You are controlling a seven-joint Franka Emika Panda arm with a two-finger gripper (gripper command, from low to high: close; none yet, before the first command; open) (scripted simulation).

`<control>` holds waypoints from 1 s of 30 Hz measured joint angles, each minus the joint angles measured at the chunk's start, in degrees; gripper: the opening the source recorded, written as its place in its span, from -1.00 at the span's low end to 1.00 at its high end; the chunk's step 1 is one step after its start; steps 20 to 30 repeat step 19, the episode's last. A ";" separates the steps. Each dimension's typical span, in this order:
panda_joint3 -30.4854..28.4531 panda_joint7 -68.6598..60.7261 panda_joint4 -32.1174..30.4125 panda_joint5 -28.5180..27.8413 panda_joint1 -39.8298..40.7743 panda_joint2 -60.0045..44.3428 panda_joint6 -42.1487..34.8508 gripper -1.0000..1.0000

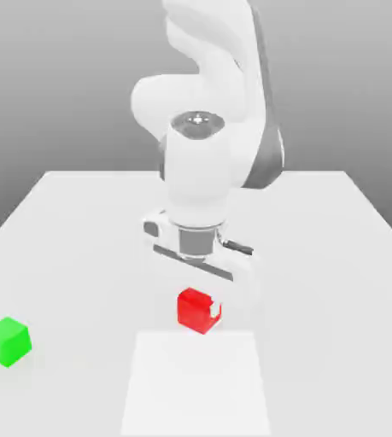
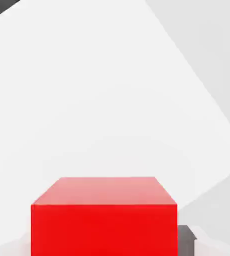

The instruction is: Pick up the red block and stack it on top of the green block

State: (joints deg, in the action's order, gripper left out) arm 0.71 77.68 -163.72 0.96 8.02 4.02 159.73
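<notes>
The fingers [image 2: 187,242] are closed on the red block [image 1: 196,311], which sits between them below the gripper's body [image 1: 201,266]. In the exterior view the block is just beyond the pale square [image 1: 196,384]. The green block [image 1: 8,341] rests on the white counter [image 1: 71,256], well apart, toward the exterior view's left.

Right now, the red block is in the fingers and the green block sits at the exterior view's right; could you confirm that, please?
Not quite: the exterior view shows the green block at its left. The red block is indeed in the fingers.
</notes>
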 joint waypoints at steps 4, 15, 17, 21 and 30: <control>-4.92 -3.21 6.13 0.01 8.90 -2.60 -3.58 -1.00; -10.72 -12.10 18.30 3.87 23.80 -15.03 -3.50 -1.00; -9.73 -13.09 18.50 5.21 24.57 -18.10 -0.66 1.00; -9.73 -13.09 18.50 5.21 24.57 -18.10 -0.66 1.00; -9.73 -13.09 18.50 5.21 24.57 -18.10 -0.66 1.00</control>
